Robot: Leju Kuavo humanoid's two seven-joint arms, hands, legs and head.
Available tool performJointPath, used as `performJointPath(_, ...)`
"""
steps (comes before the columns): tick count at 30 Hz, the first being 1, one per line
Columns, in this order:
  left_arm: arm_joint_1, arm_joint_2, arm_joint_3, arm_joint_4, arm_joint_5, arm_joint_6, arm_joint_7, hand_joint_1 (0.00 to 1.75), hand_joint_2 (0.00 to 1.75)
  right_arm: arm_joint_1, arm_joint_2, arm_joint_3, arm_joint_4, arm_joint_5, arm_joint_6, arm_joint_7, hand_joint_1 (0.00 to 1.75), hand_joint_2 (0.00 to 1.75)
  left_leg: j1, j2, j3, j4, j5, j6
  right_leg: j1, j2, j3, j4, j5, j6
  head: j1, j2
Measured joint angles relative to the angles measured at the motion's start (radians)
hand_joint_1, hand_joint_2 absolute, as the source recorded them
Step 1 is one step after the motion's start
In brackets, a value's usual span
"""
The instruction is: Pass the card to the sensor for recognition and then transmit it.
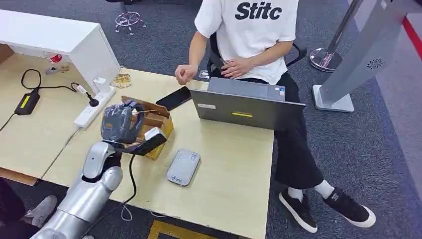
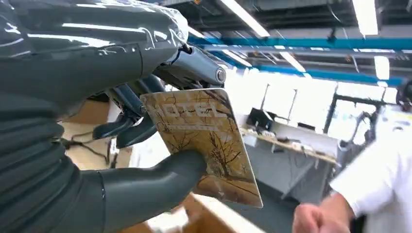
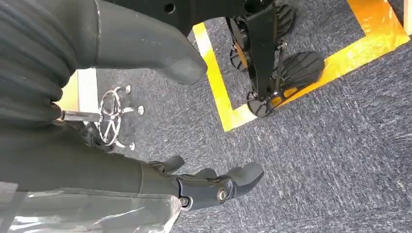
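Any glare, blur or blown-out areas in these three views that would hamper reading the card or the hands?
Left wrist view: windows behind are blown out, glare streaks the left hand, yet the card stays readable; the person's hand is blurred. Head view: even light, sharp. Right wrist view: right hand close and soft, shiny film at the wrist catching light, carpet clear.

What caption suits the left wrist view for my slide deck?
Left hand pinches a tree-patterned hotel card between thumb and fingers.

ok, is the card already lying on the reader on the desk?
No, the left hand holds the card pinched between thumb and fingers, up off the desk, while the grey reader lies bare on the tabletop.
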Motion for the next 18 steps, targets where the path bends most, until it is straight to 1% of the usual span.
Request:
performJointPath(5,-0.010,0.021,0.056,-0.025,0.004,0.018,0.000,1.75,1.75,-0.001,0.000,-0.004,0.000,0.008,-0.001,0.001,0.00,1.75,0.000,0.000,0.000,0.000,0.000,0.000,0.000,0.000,0.000,0.000,0.000,0.000,0.000,0.000)
performJointPath(10,-0.015,0.030,0.094,-0.051,0.025,0.031,-0.002,1.75,1.75,-0.001,0.000,-0.010,0.000,0.010,-0.001,0.001,0.00,1.75,0.000,0.000,0.000,0.000,0.000,0.000,0.000,0.000,0.000,0.000,0.000,0.000,0.000,0.000)
performJointPath(18,-0.014,0.023,0.113,-0.092,0.022,0.063,-0.013,1.75,1.75,-0.002,0.001,-0.012,0.000,0.019,0.003,0.002,0.00,1.75,0.000,0.000,0.000,0.000,0.000,0.000,0.000,0.000,0.000,0.000,0.000,0.000,0.000,0.000)
